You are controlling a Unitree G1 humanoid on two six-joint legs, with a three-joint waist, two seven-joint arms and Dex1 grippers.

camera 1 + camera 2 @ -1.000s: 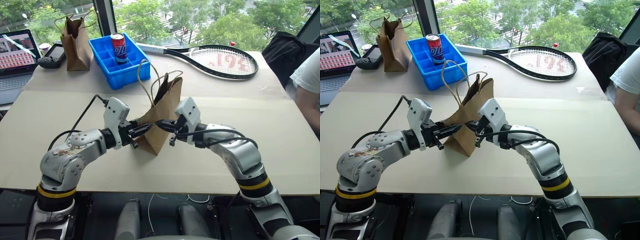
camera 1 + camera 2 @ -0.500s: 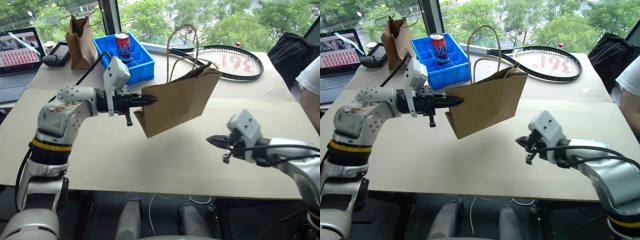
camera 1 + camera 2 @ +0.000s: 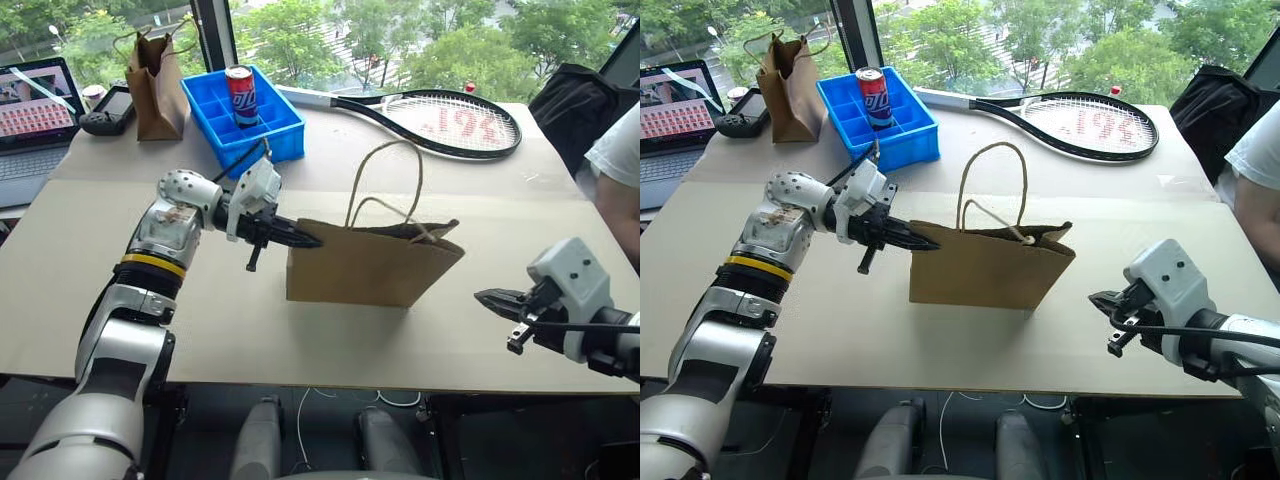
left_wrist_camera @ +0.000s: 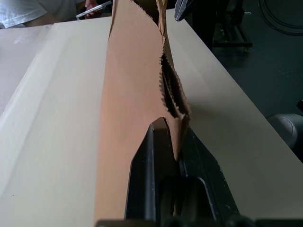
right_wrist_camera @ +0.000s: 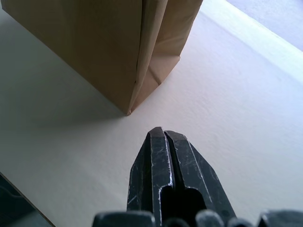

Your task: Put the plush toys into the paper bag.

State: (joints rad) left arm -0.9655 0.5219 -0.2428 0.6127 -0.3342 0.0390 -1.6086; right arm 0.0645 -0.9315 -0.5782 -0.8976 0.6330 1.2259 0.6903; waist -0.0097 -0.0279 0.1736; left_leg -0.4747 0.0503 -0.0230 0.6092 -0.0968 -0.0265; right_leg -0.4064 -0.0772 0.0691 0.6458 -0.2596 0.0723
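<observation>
Step in hand: the left gripper [image 3: 305, 240] pinches the top edge of the paper bag [image 3: 370, 265] at its 9 o'clock end; the bag stands upright on the table [image 3: 120, 300], mouth nearly flat.
Right gripper [image 3: 492, 300]: jaws pressed together, holding nothing, at 3 o'clock of the bag, apart from it.
Next move: I judge the mouth must be spread open, then a toy fetched.
Plush toys: I cannot see them; the inside of the bag is hidden.
Blue bin [image 3: 240, 120]: at 11 o'clock, holds one can [image 3: 238, 95].
Narrow bag [image 3: 152, 85]: far at 10 o'clock, content hidden.
</observation>
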